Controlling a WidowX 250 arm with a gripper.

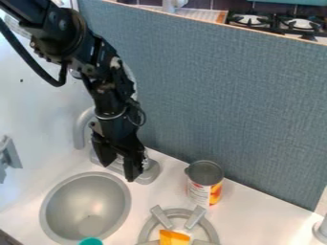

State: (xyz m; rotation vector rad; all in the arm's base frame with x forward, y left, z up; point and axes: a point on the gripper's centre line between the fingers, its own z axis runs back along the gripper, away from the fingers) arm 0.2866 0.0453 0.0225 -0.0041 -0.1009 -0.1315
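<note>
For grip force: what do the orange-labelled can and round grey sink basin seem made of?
Can: probably metal, from its dull grey top and rim; printed label, likely paper. Sink basin: satin grey with soft highlights; metal or silver plastic, I cannot tell which.

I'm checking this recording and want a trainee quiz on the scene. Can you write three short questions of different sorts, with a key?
1. True or false: the tin can stands upright on the counter.
2. Where does the pincer hang?
A) Down inside the sink
B) By the faucet
C) Against the tin can's rim
3. Fill in the blank: the orange piece is at the middle of the round grey ____.

Key: 1. True; 2. B; 3. stove burner
</note>
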